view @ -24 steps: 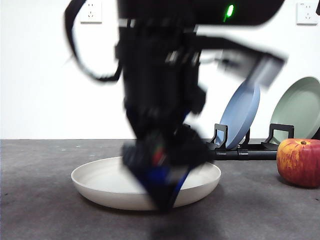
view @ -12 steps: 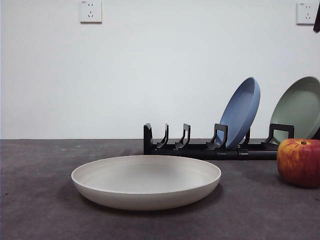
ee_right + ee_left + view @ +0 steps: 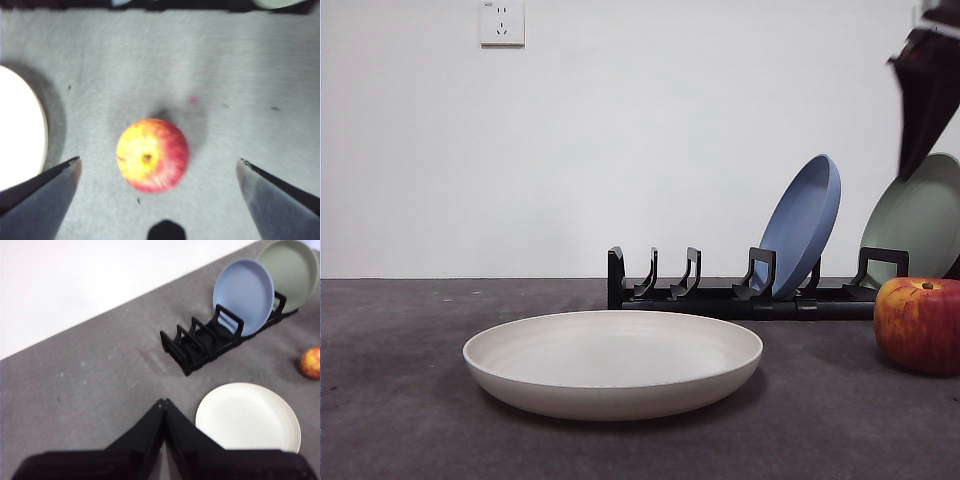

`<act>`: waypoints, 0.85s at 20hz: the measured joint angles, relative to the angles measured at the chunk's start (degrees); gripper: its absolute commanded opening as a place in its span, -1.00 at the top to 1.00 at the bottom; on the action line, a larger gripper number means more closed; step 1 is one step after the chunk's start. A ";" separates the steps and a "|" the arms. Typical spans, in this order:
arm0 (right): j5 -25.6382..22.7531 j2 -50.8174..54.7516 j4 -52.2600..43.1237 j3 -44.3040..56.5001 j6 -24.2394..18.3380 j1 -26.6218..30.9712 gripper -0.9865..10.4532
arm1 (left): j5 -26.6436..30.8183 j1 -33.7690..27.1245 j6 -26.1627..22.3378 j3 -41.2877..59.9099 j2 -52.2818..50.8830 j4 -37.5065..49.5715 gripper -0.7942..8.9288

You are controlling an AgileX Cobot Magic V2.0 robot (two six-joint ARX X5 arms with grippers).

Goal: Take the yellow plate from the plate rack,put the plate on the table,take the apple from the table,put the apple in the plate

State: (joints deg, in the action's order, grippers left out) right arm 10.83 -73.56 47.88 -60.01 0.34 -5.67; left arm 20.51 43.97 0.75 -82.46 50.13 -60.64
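Note:
The yellow plate (image 3: 610, 365) lies flat on the table (image 3: 400, 420), empty; the left wrist view shows it too (image 3: 248, 417). The red and yellow apple (image 3: 920, 325) sits on the table to the plate's right, in front of the plate rack (image 3: 720, 297). My right gripper (image 3: 159, 160) hangs open above the apple (image 3: 152, 155), one jaw wide on each side and neither touching it. In the front view it shows as a dark tip (image 3: 923, 100) at the top right. My left gripper (image 3: 164, 402) is shut and empty, raised high and back from the plate.
A blue plate (image 3: 805, 225) and a pale green plate (image 3: 920, 215) lean in the rack's right-hand slots. The rack's left slots (image 3: 665, 278) hold nothing. A white wall stands behind the table.
The arm that stood over the plate one second ago has lifted out of the front view, leaving the plate on the table. A dark gripper tip has since dropped into the top right corner.

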 measured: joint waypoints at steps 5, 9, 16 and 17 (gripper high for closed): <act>-6.56 -7.85 -2.69 0.00 0.02 -5.09 -0.27 | -2.99 0.00 0.83 0.02 0.31 -1.11 0.85; -7.80 -12.76 -4.63 0.00 0.04 -6.10 -0.27 | -3.82 0.00 1.09 0.02 0.22 -1.14 0.85; -8.00 -20.02 -4.87 -0.09 0.13 -6.69 -0.18 | -4.61 0.00 1.44 0.02 0.66 -1.16 0.85; -8.00 -20.48 -4.83 -0.09 0.13 -6.91 0.04 | -4.61 0.00 1.44 0.02 0.76 -1.16 0.85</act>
State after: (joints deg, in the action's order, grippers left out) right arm 2.83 -94.04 43.05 -60.10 0.47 -12.58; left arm 15.90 43.97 2.20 -82.43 50.89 -61.80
